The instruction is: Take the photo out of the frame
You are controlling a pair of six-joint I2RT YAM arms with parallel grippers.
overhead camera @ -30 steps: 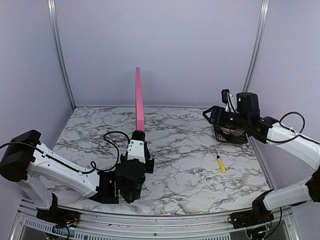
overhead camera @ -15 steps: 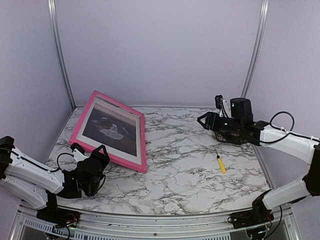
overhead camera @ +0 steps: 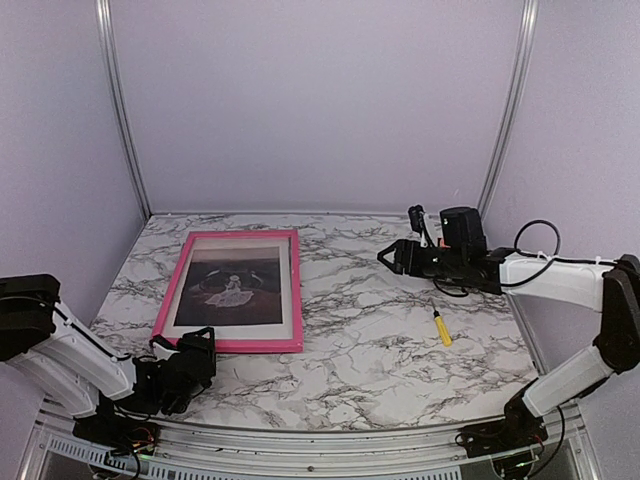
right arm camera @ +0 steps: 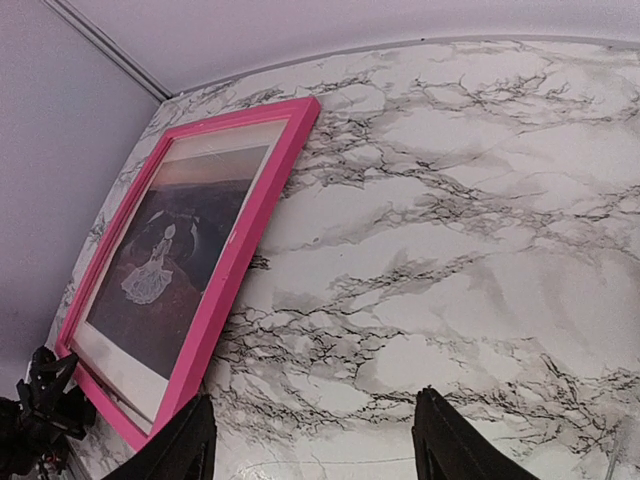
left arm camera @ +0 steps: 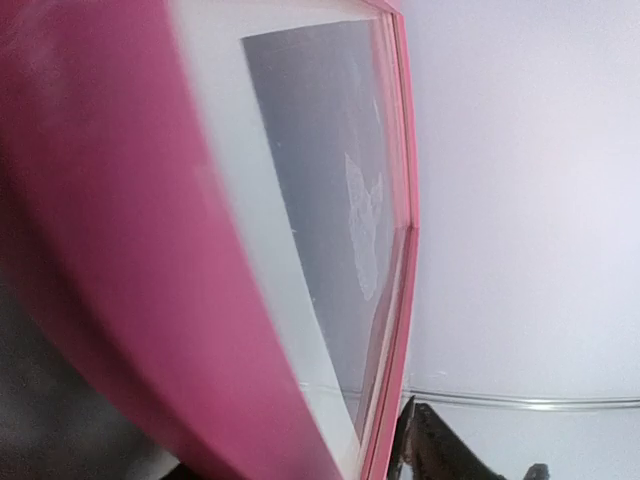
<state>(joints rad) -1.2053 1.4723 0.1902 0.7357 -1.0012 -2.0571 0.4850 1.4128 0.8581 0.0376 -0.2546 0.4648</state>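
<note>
From above, the frame (overhead camera: 297,290) lies flat on the counter's (overhead camera: 380,340) left side with the photo (overhead camera: 232,290) inside. The left fingers (overhead camera: 205,338) look spread at its near corner.

The left wrist sees the frame's border, close up and blurred.

In the right wrist view, the right fingers (right arm camera: 185,445) are released and empty.

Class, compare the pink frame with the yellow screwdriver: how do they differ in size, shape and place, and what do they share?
The frame is large, pink and rectangular; the screwdriver is small, slim and yellow-handled. The frame lies on the left of the table; the screwdriver lies on the right. Both rest flat on it.
</note>
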